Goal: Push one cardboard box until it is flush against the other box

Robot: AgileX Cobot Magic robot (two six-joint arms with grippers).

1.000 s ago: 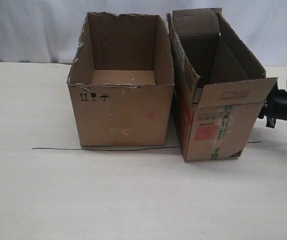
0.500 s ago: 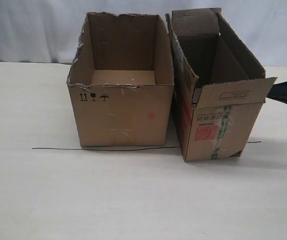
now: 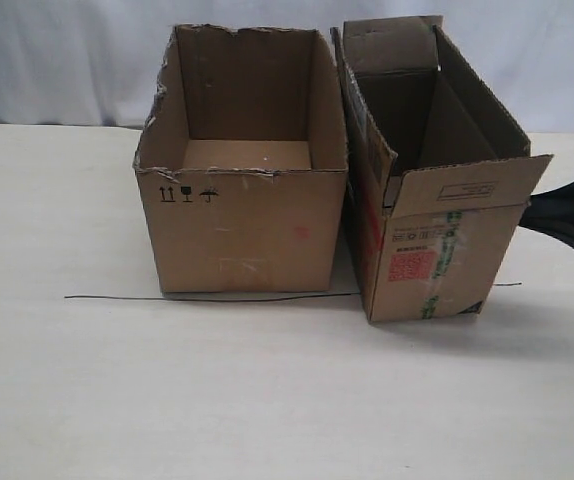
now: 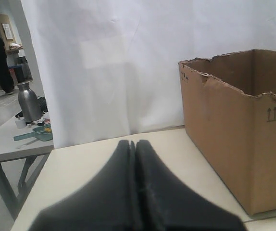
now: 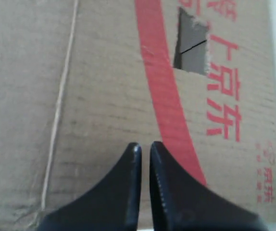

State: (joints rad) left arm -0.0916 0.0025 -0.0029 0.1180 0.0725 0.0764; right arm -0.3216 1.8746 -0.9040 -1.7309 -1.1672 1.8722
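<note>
The cardboard box [image 3: 429, 262], narrow with raised flaps, a red label and green-printed tape, stands right of the other box [image 3: 242, 228], which is wider with a torn rim. A slim shadowed gap shows between them at the front. My right gripper [image 3: 532, 213] comes in from the right edge, its tips next to the narrow box's right side. In the right wrist view that gripper [image 5: 144, 145] is shut and empty, pointing at the box's red-striped side [image 5: 104, 82]; contact is unclear. My left gripper [image 4: 133, 143] is shut and empty, off to one side of the other box [image 4: 234, 139].
A thin black line [image 3: 207, 297] runs along the tabletop [image 3: 267, 400] under the boxes' front edges. A white curtain [image 3: 67, 60] hangs behind. Beyond the table's edge stands a grey side table [image 4: 8, 144] with a metal bottle [image 4: 28, 101].
The right arm drew back to the right edge, then came in again toward the narrow box's right side with the fingers leading. Both boxes stand as before.
</note>
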